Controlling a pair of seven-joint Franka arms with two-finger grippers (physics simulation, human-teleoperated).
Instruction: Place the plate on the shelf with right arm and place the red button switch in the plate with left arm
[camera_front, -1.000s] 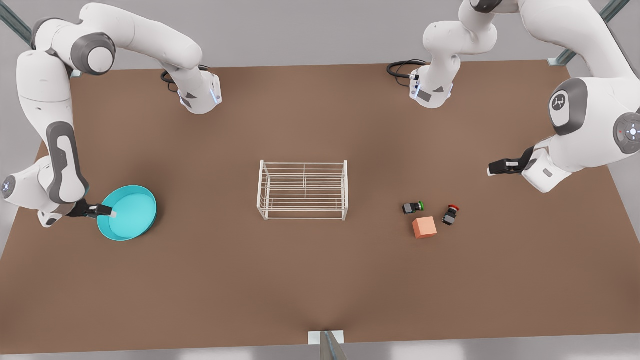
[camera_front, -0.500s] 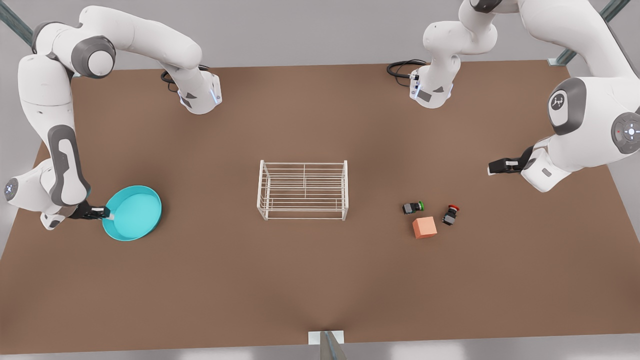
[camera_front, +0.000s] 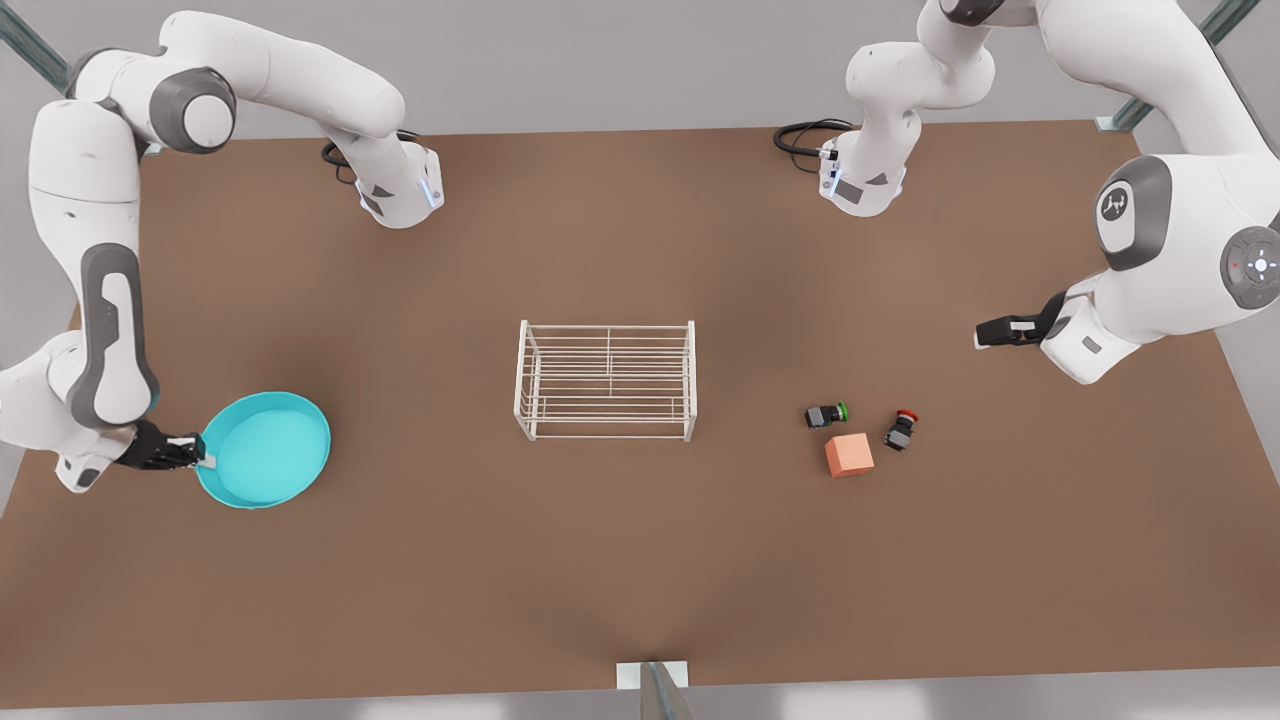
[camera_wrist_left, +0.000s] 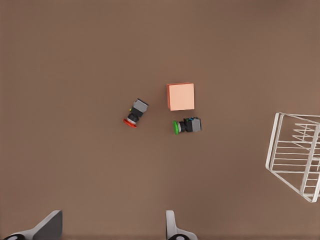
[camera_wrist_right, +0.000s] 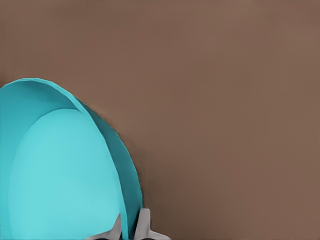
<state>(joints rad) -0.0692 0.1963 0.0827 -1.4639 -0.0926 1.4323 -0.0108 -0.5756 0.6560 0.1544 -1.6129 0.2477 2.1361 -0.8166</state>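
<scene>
The turquoise plate (camera_front: 265, 450) is at the front view's left, tilted, with my right gripper (camera_front: 205, 456) shut on its rim. In the right wrist view the rim of the plate (camera_wrist_right: 60, 180) runs between the right gripper (camera_wrist_right: 131, 230) fingers. The white wire shelf (camera_front: 606, 327) stands at the table's middle, also seen as the shelf (camera_wrist_left: 273, 142) in the left wrist view. The red button switch (camera_front: 901, 430) lies on its side at the front view's right. My left gripper (camera_front: 985, 335) hovers open behind it, apart from the red button switch (camera_wrist_left: 135, 113); the left gripper (camera_wrist_left: 112, 230) holds nothing.
A green-capped black switch (camera_front: 826, 414) and an orange-pink cube (camera_front: 849, 455) lie close beside the red one; in the left wrist view the cube (camera_wrist_left: 180, 96) nearly touches the green switch (camera_wrist_left: 187, 125). Both arm bases stand at the table's far edge.
My right gripper has carried the plate a little toward the front view's right and then toward the table's near edge. The left arm has hardly moved.
</scene>
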